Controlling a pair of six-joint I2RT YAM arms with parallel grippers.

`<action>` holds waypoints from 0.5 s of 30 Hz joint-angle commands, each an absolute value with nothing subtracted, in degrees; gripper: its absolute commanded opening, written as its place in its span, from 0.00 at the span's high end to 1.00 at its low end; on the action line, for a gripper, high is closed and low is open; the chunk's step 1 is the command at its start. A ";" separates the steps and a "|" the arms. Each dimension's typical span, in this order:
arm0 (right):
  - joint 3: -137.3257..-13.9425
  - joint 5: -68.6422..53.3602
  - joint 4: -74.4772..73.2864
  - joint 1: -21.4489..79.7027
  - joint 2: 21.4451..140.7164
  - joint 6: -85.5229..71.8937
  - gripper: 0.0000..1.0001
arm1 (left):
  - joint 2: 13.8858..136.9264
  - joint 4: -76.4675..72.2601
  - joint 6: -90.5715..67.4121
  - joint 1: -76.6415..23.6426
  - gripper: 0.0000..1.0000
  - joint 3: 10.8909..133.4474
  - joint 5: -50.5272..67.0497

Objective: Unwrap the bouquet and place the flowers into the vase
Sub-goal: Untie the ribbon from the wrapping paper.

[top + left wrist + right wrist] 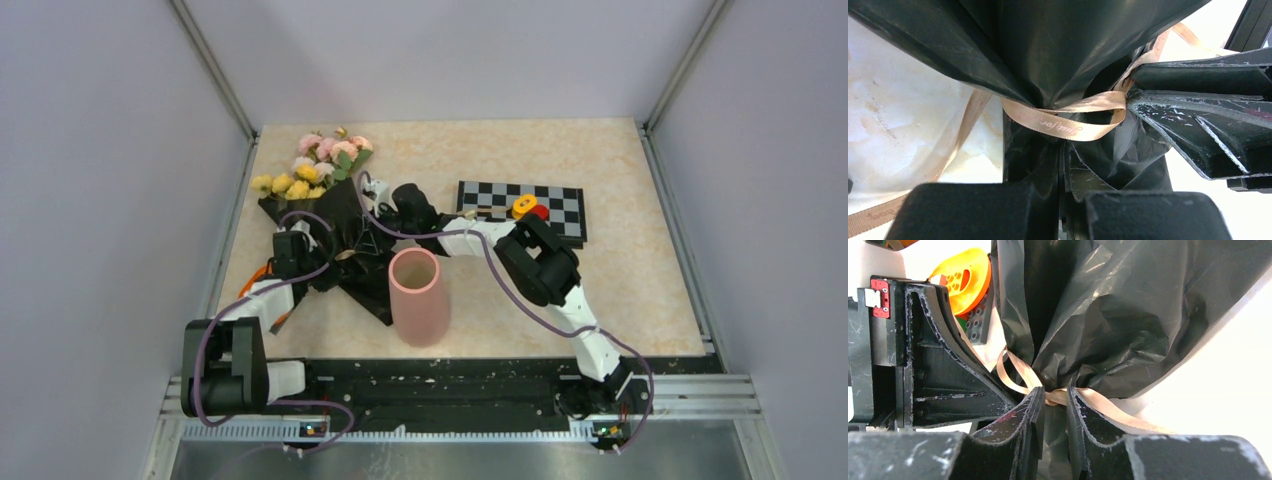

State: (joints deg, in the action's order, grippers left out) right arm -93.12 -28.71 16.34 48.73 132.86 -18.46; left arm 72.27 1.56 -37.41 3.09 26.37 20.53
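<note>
The bouquet [345, 222] lies on the left of the table, its flowers [320, 160] pointing to the far left corner. Black wrapping paper [1058, 45] is gathered under a tan ribbon [1068, 127]. My left gripper [1063, 187] is shut on the paper just below the ribbon; from above it [335, 267] sits at the wrapper's near side. My right gripper [1055, 401] comes from the right, its jaws a little apart, the ribbon's knot [1058, 396] at their tips. The pink vase [418, 295] stands upright just right of the wrapper's tail.
A black-and-white chequered board [500, 195] lies to the right of centre, with an orange block [524, 205] and a red block [541, 212] on it. Grey walls close in the table on three sides. The right arm's elbow [540, 262] hangs over the table beside the vase.
</note>
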 commanded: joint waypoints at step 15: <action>-95.66 -31.66 16.83 48.83 133.89 -14.47 0.61 | 73.38 1.79 -36.69 3.84 1.00 27.95 20.56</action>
